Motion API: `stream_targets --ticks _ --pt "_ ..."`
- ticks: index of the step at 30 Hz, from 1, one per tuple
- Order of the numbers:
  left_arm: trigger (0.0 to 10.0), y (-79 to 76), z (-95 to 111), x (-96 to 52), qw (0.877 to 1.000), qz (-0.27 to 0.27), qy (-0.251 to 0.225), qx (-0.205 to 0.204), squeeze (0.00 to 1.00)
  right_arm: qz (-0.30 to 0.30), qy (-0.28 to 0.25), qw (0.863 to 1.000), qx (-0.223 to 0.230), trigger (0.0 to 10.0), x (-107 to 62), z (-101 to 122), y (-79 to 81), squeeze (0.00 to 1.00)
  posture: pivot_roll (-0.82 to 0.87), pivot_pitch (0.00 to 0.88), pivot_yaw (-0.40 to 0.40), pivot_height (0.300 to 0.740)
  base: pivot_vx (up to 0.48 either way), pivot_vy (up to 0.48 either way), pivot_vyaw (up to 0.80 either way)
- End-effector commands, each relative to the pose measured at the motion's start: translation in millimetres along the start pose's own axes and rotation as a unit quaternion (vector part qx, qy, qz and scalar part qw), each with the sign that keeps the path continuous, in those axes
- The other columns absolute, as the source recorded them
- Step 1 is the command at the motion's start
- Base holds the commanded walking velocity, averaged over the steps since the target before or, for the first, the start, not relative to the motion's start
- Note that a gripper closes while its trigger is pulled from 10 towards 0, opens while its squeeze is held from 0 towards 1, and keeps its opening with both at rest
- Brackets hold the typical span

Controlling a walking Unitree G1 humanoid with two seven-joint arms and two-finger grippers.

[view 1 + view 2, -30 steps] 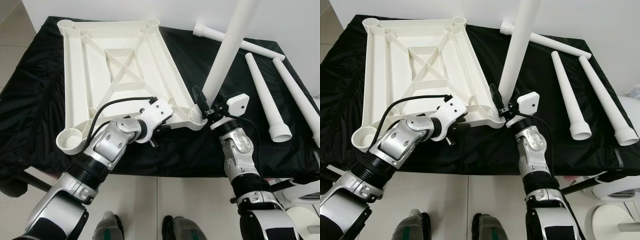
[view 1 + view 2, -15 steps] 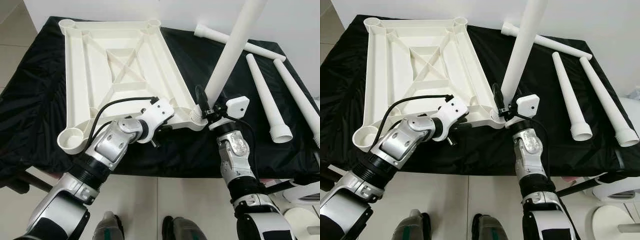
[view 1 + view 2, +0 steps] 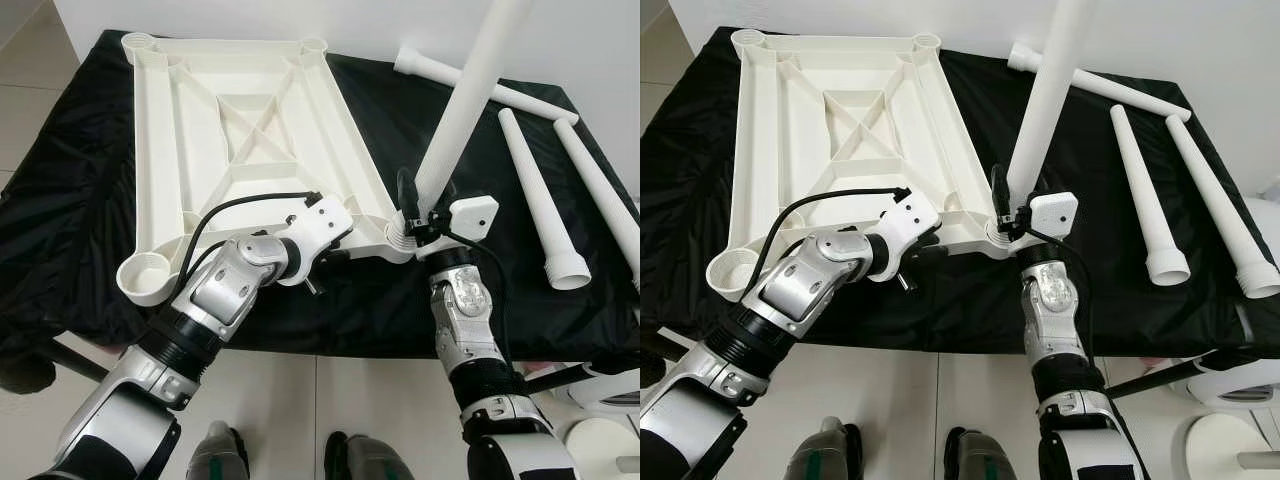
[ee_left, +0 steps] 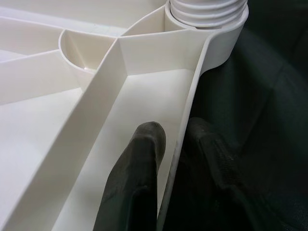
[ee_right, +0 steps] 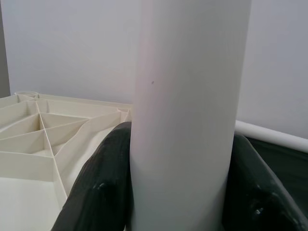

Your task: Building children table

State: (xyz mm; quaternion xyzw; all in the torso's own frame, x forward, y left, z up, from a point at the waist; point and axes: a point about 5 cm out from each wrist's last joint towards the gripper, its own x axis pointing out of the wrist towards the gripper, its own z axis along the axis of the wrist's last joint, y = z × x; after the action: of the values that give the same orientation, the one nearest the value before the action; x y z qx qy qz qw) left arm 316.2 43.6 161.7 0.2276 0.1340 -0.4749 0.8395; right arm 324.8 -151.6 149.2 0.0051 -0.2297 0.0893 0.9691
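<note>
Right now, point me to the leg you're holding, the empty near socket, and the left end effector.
Upright leg [image 3: 462, 108], left eye view, mid-shaft.
Empty near socket [image 3: 143, 277], left eye view, its rim.
Left end effector [image 4: 179, 144], left wrist view, midway between fingertips pinching the tabletop's edge wall.

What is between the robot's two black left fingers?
The tabletop's thin white edge wall sits between the left end effector's fingers, one finger either side. The left wrist view shows it.
</note>
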Motion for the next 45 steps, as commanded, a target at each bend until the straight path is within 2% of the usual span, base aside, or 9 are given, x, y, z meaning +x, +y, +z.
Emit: stream_targets --ticks 1,8,20,21,29,30,31,36,45 --pt "10.0 12.1 10 -12.4 0.999 0.028 -0.019 0.018 0.00 -0.077 0.149 0.986 0.002 10.0 -50.1 -47 -27.6 0.00 0.03 0.121 -0.040 0.740 0.000 0.000 0.00" --pt "10.0 11.2 10 -12.3 0.999 0.028 -0.018 0.018 0.00 -0.046 0.155 0.987 0.024 10.0 -52.7 -50 -16.1 0.00 0.03 0.123 -0.042 0.740 0.000 0.000 0.00" --pt "10.0 9.4 10 -12.9 1.000 0.021 -0.022 0.005 0.00 -0.041 0.154 0.987 0.016 10.0 -48.5 -47 -20.4 0.00 0.03 0.121 -0.047 0.740 0.000 0.000 0.00" --pt "10.0 8.6 11 -13.2 1.000 0.018 -0.025 0.002 1.00 -0.041 0.153 0.987 0.015 10.0 -48.3 -47 -20.7 0.00 0.03 0.121 -0.046 0.740 0.000 0.000 0.00" --pt "10.0 6.5 13 -14.0 0.999 0.008 -0.033 0.001 1.00 -0.042 0.152 0.987 0.016 10.0 -48.2 -47 -21.0 0.00 0.03 0.122 -0.044 0.740 0.000 0.000 0.00" --pt "10.0 4.2 14 -11.1 1.000 0.006 -0.030 0.005 0.56 -0.043 0.152 0.987 0.016 10.0 -48.4 -47 -20.8 0.00 0.03 0.123 -0.043 0.740 0.000 0.000 0.00" --pt "10.0 2.5 13 -9.6 1.000 0.004 -0.029 0.006 0.00 -0.043 0.152 0.987 0.016 10.0 -48.5 -46 -20.8 0.00 0.03 0.123 -0.043 0.740 0.000 0.000 0.00" --pt "10.0 -2.2 12 -6.8 1.000 -0.005 -0.026 0.008 0.00 -0.043 0.151 0.987 0.016 10.0 -48.6 -46 -20.7 0.00 0.03 0.124 -0.043 0.740 0.000 0.000 0.00" --pt "10.0 -17.9 -3 1.4 0.999 -0.032 -0.005 0.001 0.00 -0.043 0.152 0.987 0.014 10.0 -48.9 -46 -21.8 0.00 0.03 0.123 -0.043 0.740 0.000 0.000 0.00"
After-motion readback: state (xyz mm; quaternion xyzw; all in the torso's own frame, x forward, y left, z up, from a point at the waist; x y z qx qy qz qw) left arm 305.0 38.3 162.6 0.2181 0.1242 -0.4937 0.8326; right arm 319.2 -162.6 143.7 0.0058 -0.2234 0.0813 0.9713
